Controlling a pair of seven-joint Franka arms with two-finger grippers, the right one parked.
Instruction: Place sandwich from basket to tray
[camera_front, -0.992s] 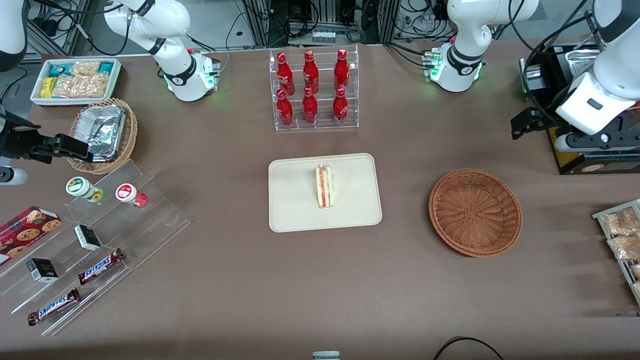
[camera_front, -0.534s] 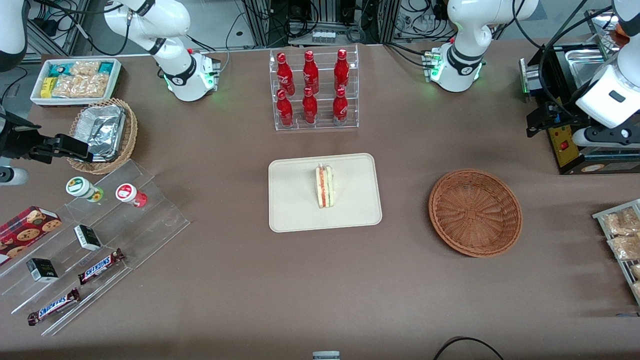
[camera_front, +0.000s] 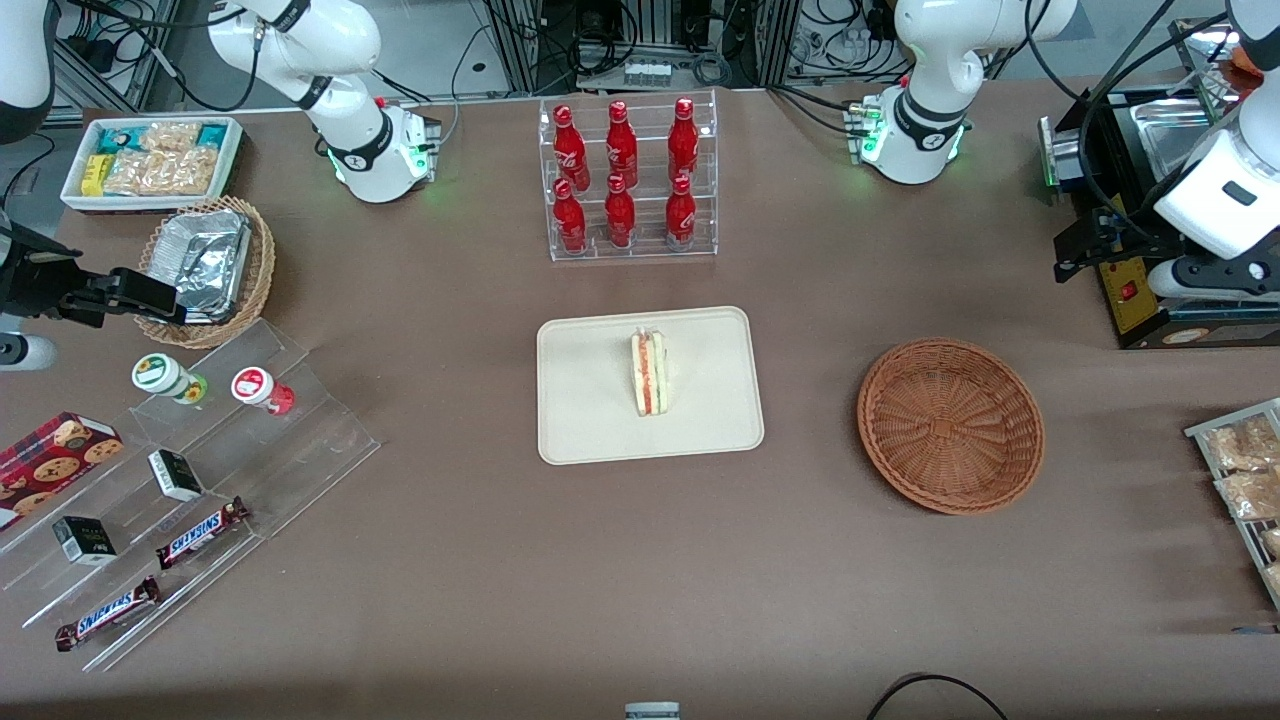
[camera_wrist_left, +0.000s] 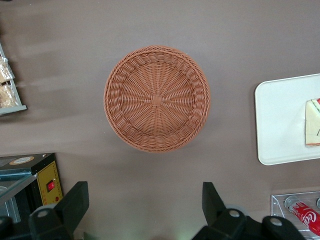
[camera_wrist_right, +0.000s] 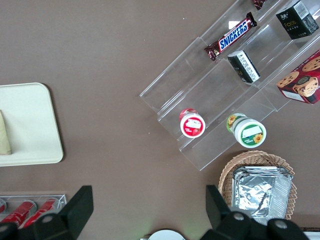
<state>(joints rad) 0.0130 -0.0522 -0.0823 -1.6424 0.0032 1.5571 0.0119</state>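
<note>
Brown cloth covers your table (camera_front: 700, 560), with cable racks at its rear edge. Your gripper (camera_wrist_left: 145, 212) hangs wide open and empty above the table beside the bare basket (camera_wrist_left: 156, 98); since half a second ago it has barely shifted. The sandwich (camera_front: 649, 372) stands on the tray (camera_front: 590, 400), well apart from it, its filling visible only from the front

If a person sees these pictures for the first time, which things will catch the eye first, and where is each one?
The sandwich stands out first, on the cream tray at the table's middle. Beside the tray, toward the working arm's end, lies the empty reddish-brown basket. The left arm's hand hangs open above the table beside the basket, holding nothing, and a clear rack of red bottles stands farther from the front camera than the tray.
</note>
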